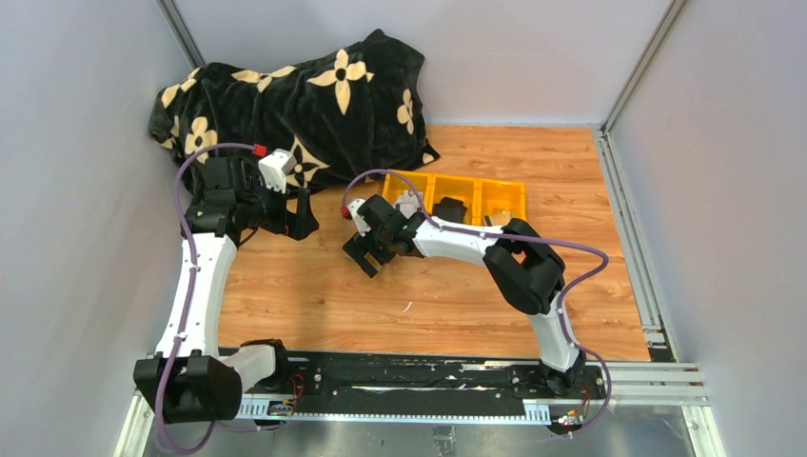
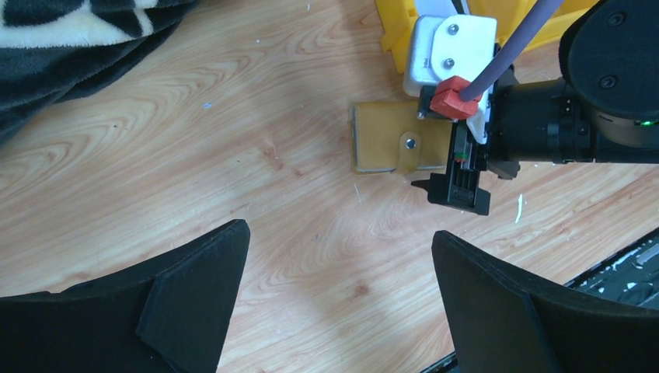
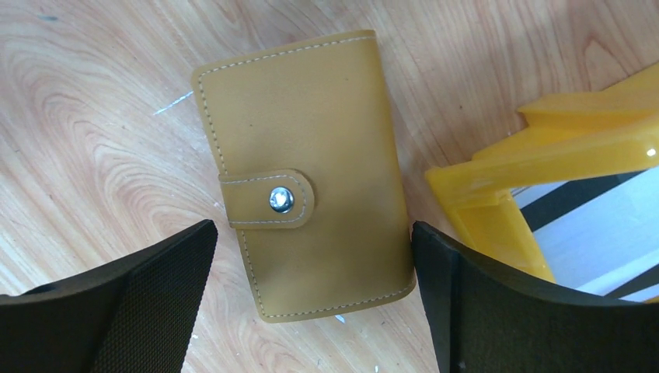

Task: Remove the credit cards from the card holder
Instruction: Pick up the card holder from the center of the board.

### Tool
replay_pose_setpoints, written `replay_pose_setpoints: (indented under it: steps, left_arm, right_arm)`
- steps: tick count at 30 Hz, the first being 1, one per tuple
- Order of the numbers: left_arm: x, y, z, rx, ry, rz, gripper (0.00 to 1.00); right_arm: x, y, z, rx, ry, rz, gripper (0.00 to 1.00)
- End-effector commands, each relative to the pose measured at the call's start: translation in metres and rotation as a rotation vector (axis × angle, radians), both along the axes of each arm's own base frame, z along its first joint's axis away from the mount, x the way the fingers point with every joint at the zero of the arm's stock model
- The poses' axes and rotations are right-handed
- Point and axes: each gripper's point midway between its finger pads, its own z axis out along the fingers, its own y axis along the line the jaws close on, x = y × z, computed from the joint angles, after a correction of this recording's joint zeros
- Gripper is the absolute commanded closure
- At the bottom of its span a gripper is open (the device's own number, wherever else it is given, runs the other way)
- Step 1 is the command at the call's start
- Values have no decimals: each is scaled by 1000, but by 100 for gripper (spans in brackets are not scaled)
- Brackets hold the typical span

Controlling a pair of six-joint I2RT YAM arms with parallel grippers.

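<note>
Card holder (image 3: 311,124) buttoned shut, contents unseen, between right fingers (image 3: 536,311)

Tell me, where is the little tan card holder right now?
In the right wrist view the card holder lies snapped shut on the wooden table, below the open right gripper, next to a corner of the yellow bin.

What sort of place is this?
Likely a lab test cell: a left arm and right arm mounted at a wooden tabletop, boxed in by plain grey walls and aluminium rails.
</note>
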Motion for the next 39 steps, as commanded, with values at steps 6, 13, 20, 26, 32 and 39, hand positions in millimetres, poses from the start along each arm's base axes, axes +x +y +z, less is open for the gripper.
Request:
replay_pose_setpoints:
  steps: [6, 13, 20, 26, 32, 39]
  left_arm:
    - [0, -2, 18, -11, -39, -16, 0]
    - [-1, -3, 17, -17, -32, -21, 0]
    - [-1, -5, 13, -42, -4, -11, 0]
    - [6, -7, 6, -101, 40, 55, 0]
    - [11, -15, 6, -220, 82, 144, 0]
    - [10, -28, 12, -345, 149, 177, 0]
  right_arm:
    - [-37, 9, -28, -12, 46, 41, 7]
    - [-39, -1, -38, -29, 49, -2, 10]
    - [-28, 6, -15, 31, -17, -21, 36]
    - [-26, 10, 21, 126, -74, -24, 41]
    - [-19, 12, 60, 237, -134, -81, 43]
    - [-20, 20, 130, 414, -182, -89, 44]
